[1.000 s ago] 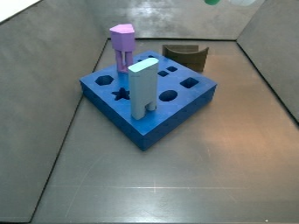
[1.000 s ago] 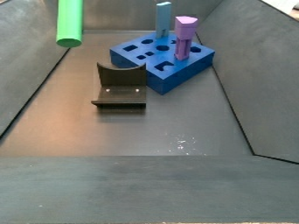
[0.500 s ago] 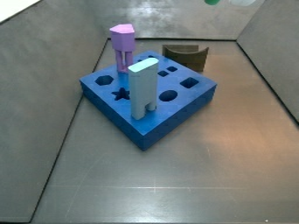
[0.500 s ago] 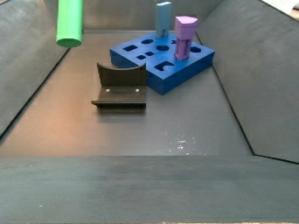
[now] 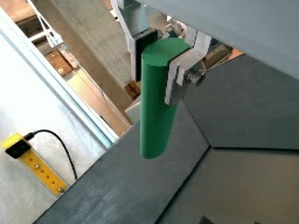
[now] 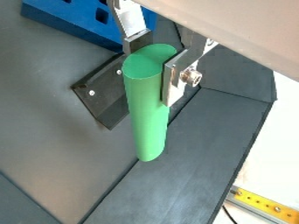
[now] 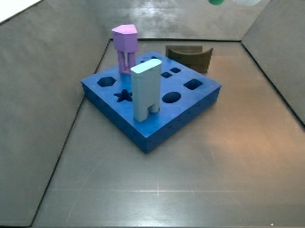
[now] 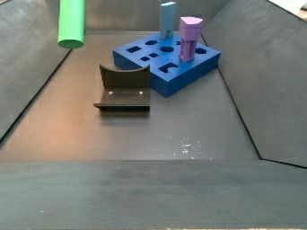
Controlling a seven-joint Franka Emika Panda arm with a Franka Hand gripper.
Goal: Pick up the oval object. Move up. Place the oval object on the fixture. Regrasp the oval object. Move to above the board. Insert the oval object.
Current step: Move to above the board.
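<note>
A: Where is the oval object (image 8: 72, 23)?

B: High above the floor. In a side view it hangs upright near the top edge, above and to the side of the fixture (image 8: 122, 87), touching nothing below. In a side view only a sliver of green (image 7: 216, 2) shows at the upper rim.

A: And the gripper (image 5: 165, 59)?

B: It is up there with it. Both wrist views show the 2 silver fingers (image 6: 181, 77) pressed against opposite sides of the green peg's upper part, so the hand is clamped on it. The peg (image 6: 147, 107) hangs down past the fingertips by most of its length.

A: What lies below?

B: In a wrist view the fixture (image 6: 101, 94) sits on the grey floor behind the peg, with a corner of the board (image 6: 73, 19) beyond it.

A: What is on the board?

B: In both side views the blue board (image 7: 191, 109) holds 2 upright pegs: a purple peg (image 7: 125, 46) midway along an edge and a light-blue peg (image 7: 144, 89) near a corner. Several holes, including a star (image 7: 120, 95), are open. The fixture (image 7: 191, 57) stands just beside the board.
</note>
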